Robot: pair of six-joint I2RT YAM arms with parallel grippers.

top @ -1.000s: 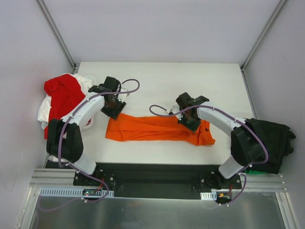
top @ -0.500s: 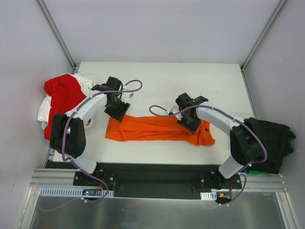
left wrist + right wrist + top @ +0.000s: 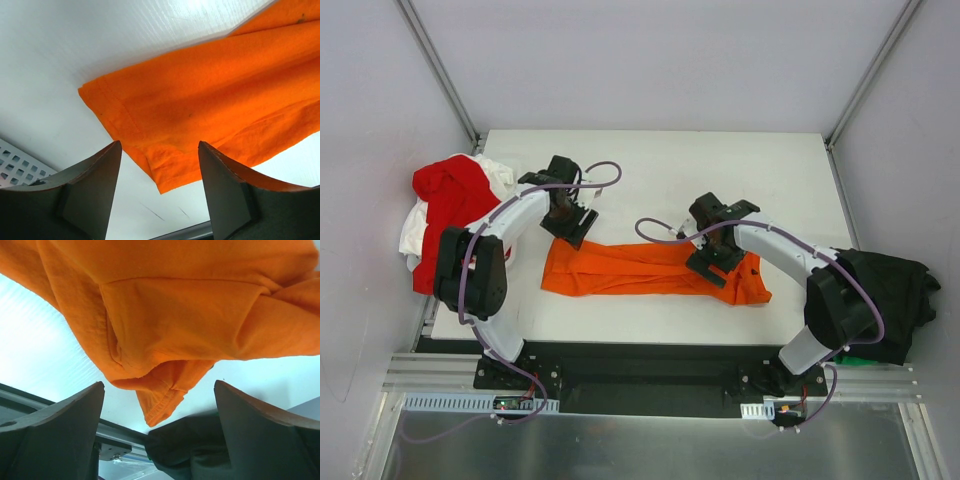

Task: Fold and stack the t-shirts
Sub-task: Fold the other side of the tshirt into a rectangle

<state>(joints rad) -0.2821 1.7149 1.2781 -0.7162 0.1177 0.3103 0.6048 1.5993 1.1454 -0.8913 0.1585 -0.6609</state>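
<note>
Black t-shirt (image 3: 892, 298) is bunched at the near right table edge, partly hanging over it. Orange t-shirt (image 3: 640, 270) is laid as a long folded band, left to right, across the near half of the table (image 3: 720, 170); its right end is rumpled, with 1 sleeve sticking out.

Right gripper (image 3: 712, 262) is held over that rumpled right end. Jaws are spread wide, nothing is between the fingers (image 3: 55, 430), and no cloth is gripped.

Left gripper (image 3: 570, 226) is positioned at the band's far left corner. Jaws are parted about halfway and are empty; the hemmed corner is seen lying flat beneath them. Contact with the cloth can't be confirmed.

Further back on the left edge, red t-shirt (image 3: 448, 200) is heaped on white t-shirt (image 3: 414, 236), well apart from the orange one.
</note>
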